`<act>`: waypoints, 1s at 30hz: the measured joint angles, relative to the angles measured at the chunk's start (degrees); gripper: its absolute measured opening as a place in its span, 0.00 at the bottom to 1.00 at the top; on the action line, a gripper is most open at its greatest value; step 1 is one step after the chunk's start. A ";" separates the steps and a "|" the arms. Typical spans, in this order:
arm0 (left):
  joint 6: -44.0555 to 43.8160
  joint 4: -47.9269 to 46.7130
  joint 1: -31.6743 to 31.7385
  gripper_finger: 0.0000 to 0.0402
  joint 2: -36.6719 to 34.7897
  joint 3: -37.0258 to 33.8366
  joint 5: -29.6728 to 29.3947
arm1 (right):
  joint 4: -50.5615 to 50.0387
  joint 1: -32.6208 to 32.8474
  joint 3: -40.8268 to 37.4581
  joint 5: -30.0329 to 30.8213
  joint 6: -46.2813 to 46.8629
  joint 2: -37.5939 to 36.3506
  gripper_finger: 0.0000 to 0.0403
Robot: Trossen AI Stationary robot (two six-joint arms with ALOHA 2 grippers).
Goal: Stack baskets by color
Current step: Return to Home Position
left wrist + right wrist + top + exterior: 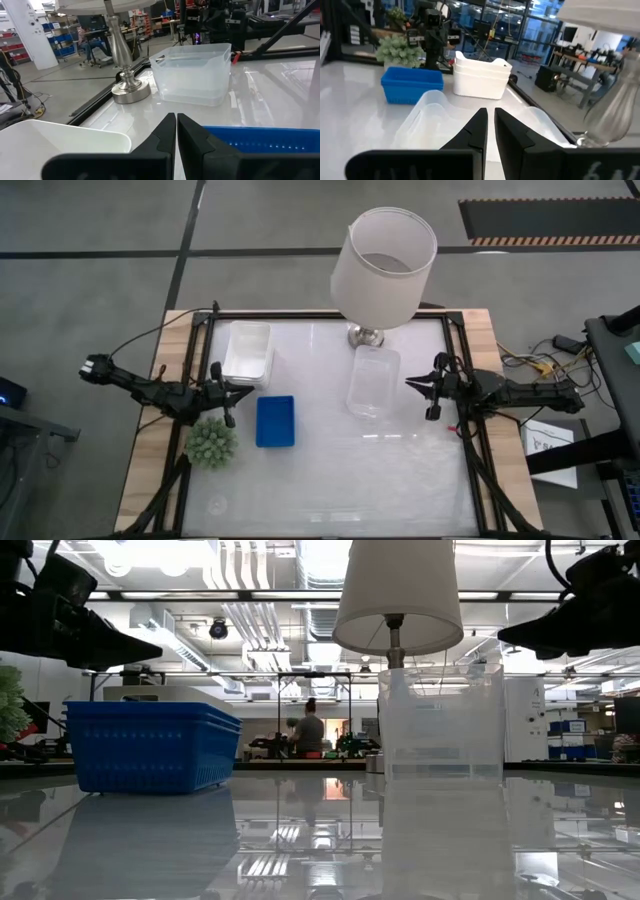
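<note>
Colour groups sitting apart, arms hanging at either side.
Nearest front, spiky green plant (212, 442) is sitting at L side w/ blue basket (275, 421) lying just beside it. Clear baskets (373, 381) are resting nested further back, R of centre, just in front of lamp (383, 265) base. White baskets (248, 350) are sitting nested at far L, approx. level w/ lamp. Left gripper (247, 387) is hovering betw. plant and white baskets, fingers pressed together on nothing. Right gripper (410, 383) is hovering just beside clear baskets, fingers likewise pressed together, nothing pinched. Beyond table (330, 480), a person (308, 728) is showing far back in room.
</note>
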 joint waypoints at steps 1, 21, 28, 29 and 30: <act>0.00 -0.01 0.01 0.00 0.02 0.00 0.00 | -0.02 0.00 0.00 0.01 1.24 0.00 0.07; 0.00 0.01 -0.02 0.00 0.06 0.00 0.00 | 0.04 0.00 -0.04 0.01 4.27 0.00 0.07; 0.00 0.01 -0.02 0.00 0.00 0.00 0.00 | 0.07 0.00 -0.04 0.01 4.27 0.00 0.07; 0.00 0.01 -0.02 0.00 0.02 0.00 0.00 | 0.07 0.00 -0.04 0.01 4.27 0.00 0.07; 0.00 0.01 -0.02 0.00 0.07 0.00 0.00 | 0.07 0.00 -0.04 0.01 4.27 0.00 0.07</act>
